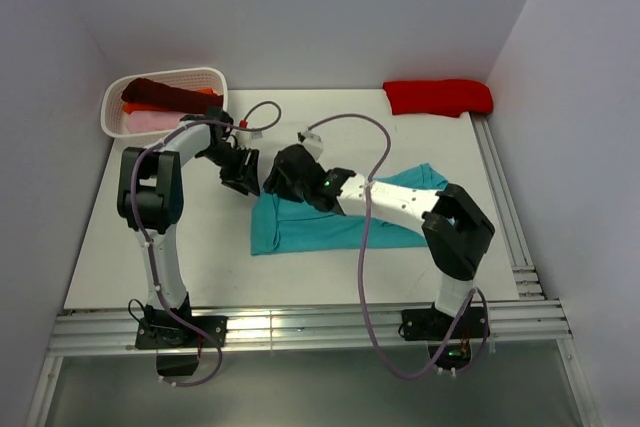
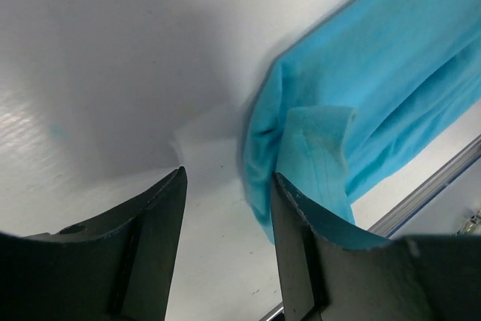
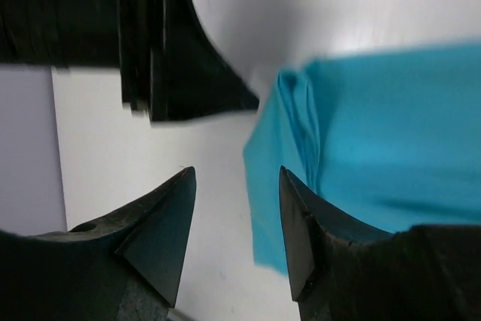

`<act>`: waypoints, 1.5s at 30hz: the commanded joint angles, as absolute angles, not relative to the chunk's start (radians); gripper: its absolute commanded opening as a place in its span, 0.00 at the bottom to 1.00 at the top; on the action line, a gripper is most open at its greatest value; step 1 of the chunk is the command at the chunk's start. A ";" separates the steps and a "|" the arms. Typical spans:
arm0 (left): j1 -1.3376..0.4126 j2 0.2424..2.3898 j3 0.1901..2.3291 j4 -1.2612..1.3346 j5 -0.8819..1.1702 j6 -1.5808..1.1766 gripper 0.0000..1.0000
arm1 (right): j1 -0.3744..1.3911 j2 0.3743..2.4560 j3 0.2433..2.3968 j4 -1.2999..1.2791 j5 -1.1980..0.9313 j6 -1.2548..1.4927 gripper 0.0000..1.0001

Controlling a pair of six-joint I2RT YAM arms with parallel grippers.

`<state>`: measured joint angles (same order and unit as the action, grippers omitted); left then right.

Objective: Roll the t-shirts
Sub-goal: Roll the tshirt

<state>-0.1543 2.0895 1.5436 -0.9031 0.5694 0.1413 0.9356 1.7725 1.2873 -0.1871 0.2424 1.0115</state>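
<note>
The left gripper (image 2: 228,186) has its fingers (image 2: 150,238) moderately spread. Mostly bare table (image 2: 113,73) shows in the gap, with the teal t-shirt's edge beside one finger, and nothing is pinched. The folded corner of the teal t-shirt (image 2: 361,95) lies just beyond one fingertip and mostly to that finger's outer side. The finger overlaps the cloth edge in the wrist view, but contact cannot be confirmed. The right gripper (image 3: 237,178) has its fingers (image 3: 158,231) spread wide and empty. Its gap shows table on one side and the shirt's edge on the other, with the rest of the cloth running off past that finger's outer side. The left gripper's black fingers appear just beyond the right fingertips. Left arm: upper link raised from the base, elbow high, forearm reaching inward, wrist pitched down at the shirt's corner. Right arm: elbow bent, forearm lying low across the cloth toward the other arm, fingertips near those of the left gripper.
</note>
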 commanded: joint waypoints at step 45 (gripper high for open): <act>-0.003 1.950 1.649 -0.934 0.534 0.092 0.50 | 0.810 2.106 1.439 0.113 -0.196 0.833 0.16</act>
<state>-0.0074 2.0026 1.6184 -0.9207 0.5037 0.0708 0.8032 2.1361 1.4586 0.0189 -0.1658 0.8093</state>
